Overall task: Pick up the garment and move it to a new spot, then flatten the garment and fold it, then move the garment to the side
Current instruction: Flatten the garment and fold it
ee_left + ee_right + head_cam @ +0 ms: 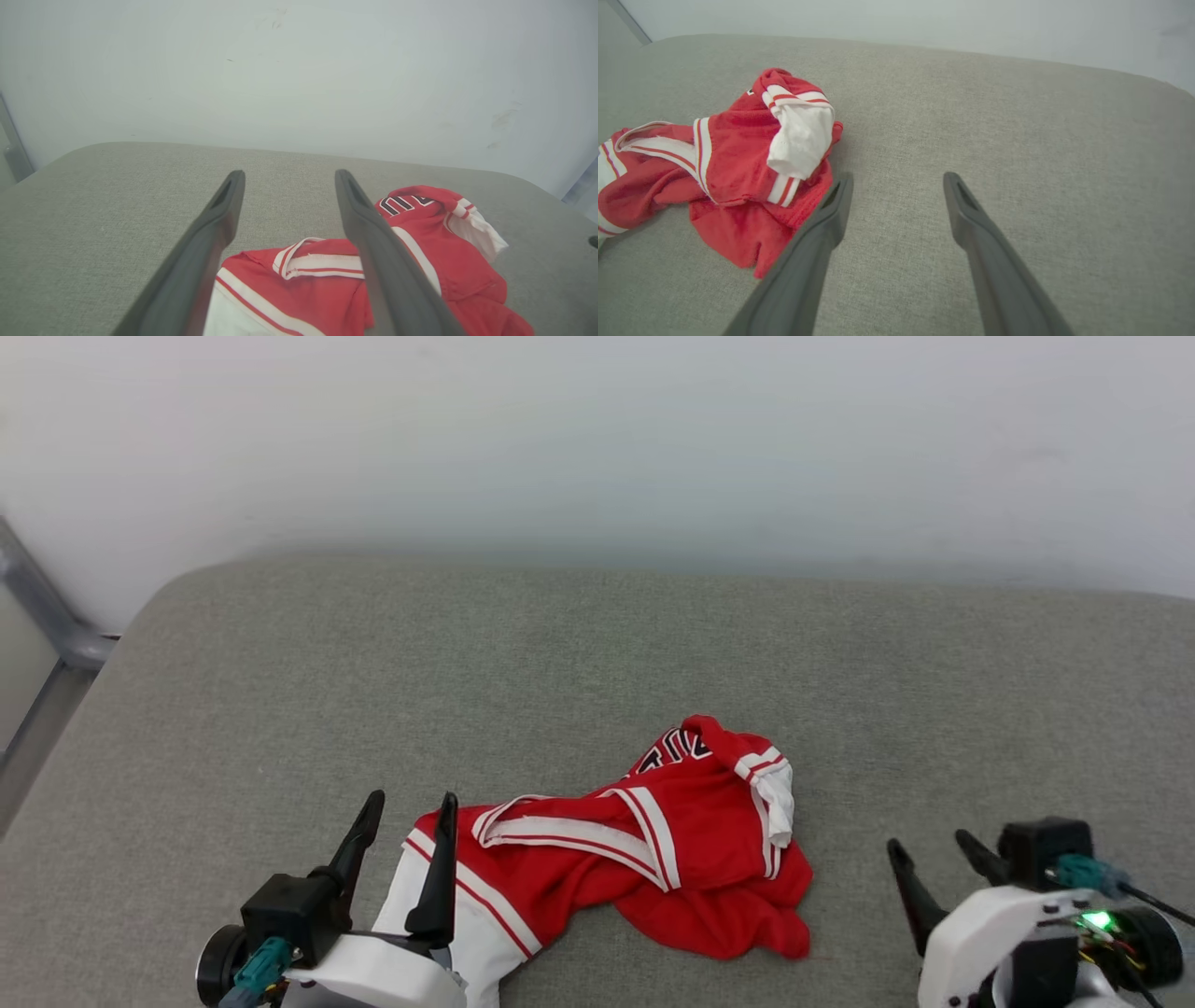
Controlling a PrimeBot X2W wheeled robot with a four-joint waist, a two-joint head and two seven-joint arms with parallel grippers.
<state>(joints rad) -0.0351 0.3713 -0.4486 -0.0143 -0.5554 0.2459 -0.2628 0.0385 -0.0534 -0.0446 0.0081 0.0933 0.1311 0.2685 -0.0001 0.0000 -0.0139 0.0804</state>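
The garment (644, 840), a red jersey with white sleeves and striped trim, lies crumpled on the grey cushioned surface (597, 653) near its front edge. Part of the black lettering shows at its far end. My left gripper (411, 801) is open at the garment's left end, its right finger over a white sleeve, nothing between the fingers. In the left wrist view the garment (327, 284) lies below and to the right of the left gripper (286, 173). My right gripper (929, 845) is open to the right of the cloth, apart from it. The right wrist view has the garment (733, 158) left of the right gripper (896, 176).
A pale wall (597, 439) rises behind the grey surface. A grey metal frame (47, 616) stands at the far left beyond the surface's rounded corner. Bare grey fabric stretches behind and to the right of the garment.
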